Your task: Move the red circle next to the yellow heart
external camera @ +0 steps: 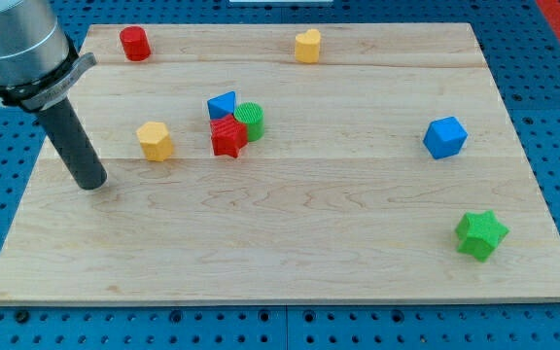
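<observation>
The red circle [135, 44] stands near the board's top left corner. The yellow heart [307, 46] stands at the top middle, well to the right of the red circle. My tip [92, 183] rests on the board at the left side, below the red circle and left of a yellow hexagon block [155, 140]. The tip touches no block.
A blue triangle [222, 105], a green circle [251, 120] and a red star [227, 137] cluster in the middle. A blue cube-like block [444, 137] is at the right. A green star [480, 235] is at the lower right. The wooden board [290, 243] sits on a blue perforated table.
</observation>
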Motion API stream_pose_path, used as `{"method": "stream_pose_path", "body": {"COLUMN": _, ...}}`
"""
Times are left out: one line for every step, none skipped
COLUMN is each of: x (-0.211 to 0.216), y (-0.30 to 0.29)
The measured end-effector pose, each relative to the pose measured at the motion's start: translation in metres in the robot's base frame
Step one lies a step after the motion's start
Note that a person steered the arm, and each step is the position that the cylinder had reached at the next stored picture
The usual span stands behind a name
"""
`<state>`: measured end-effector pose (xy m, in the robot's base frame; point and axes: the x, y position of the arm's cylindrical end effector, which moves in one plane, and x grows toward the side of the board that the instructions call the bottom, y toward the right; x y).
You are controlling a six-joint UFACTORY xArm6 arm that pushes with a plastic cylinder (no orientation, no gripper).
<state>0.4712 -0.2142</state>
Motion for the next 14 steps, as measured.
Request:
{"method": "stream_pose_path", "body": {"x": -0.033, "y": 0.039}}
{"method": "stream_pose_path", "body": {"x": -0.059, "y": 0.071}}
{"method": "stream_pose_path", "body": {"x": -0.064, "y": 0.094}}
{"method": "stream_pose_path", "body": {"x": -0.064, "y": 0.063}}
{"method": "stream_pose_path", "body": {"x": -0.077, "y": -0.023}}
{"method": "stream_pose_path", "body": {"x": -0.146, "y": -0.030}}
{"method": "stream_pose_path", "body": {"x": -0.203, "y": -0.017}}
{"method": "stream_pose_path", "body": {"x": -0.239, "y": -0.048}}
{"method": "stream_pose_path", "body": {"x": -0.260, "y": -0.055}}
{"method": "stream_pose_path", "body": {"x": -0.254, "y": -0.036}}
{"method": "stream_pose_path", "body": {"x": -0.236, "y": -0.020}}
{"method": "stream_pose_path", "body": {"x": -0.231, "y": 0.024}}
{"method": "stream_pose_path", "body": {"x": -0.231, "y": 0.070}}
{"method": "stream_pose_path", "body": {"x": -0.251, "y": 0.061}}
